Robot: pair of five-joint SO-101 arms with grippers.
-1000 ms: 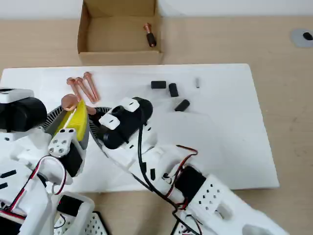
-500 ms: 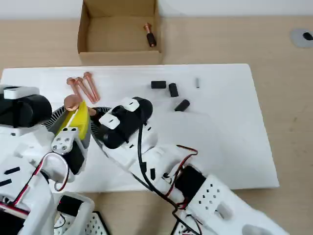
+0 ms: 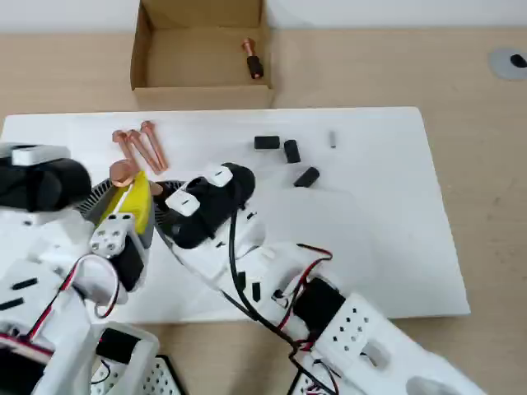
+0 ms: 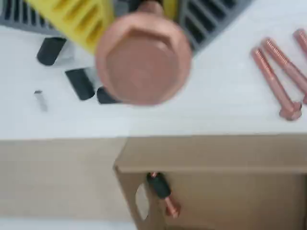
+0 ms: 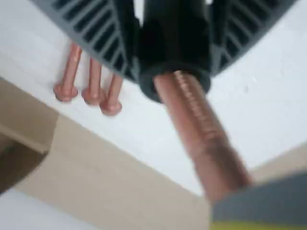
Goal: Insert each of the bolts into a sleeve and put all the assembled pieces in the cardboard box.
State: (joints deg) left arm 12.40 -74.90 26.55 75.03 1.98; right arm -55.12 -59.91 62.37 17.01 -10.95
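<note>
My left gripper (image 3: pixel 132 191) (image 4: pixel 144 12), with one yellow finger, is shut on a copper bolt (image 3: pixel 122 173) (image 4: pixel 143 57) just behind its hexagonal head. My right gripper (image 3: pixel 169 197) (image 5: pixel 175 28) is shut on a black sleeve (image 5: pixel 175 45). The bolt's threaded shaft (image 5: pixel 201 129) enters the sleeve's mouth, above the left part of the white mat (image 3: pixel 370 222). Three loose bolts (image 3: pixel 140 146) (image 4: pixel 280 72) (image 5: pixel 91 81) lie side by side on the mat. Three loose sleeves (image 3: pixel 288 152) (image 4: pixel 79 84) lie near the mat's far middle. The cardboard box (image 3: pixel 148 49) (image 4: pixel 211 158) holds one assembled piece (image 3: pixel 252 59) (image 4: pixel 162 191).
A small grey pin (image 3: pixel 333 139) (image 4: pixel 41 100) lies on the mat to the right of the sleeves. The mat's right edge is bare. A dark round fitting (image 3: pixel 512 61) is set in the wooden table at the far right. Both arms' bodies crowd the near side.
The left gripper has edged the bolt slightly right, toward the right gripper, and the right gripper has shifted a little left. Both holds are unchanged.
</note>
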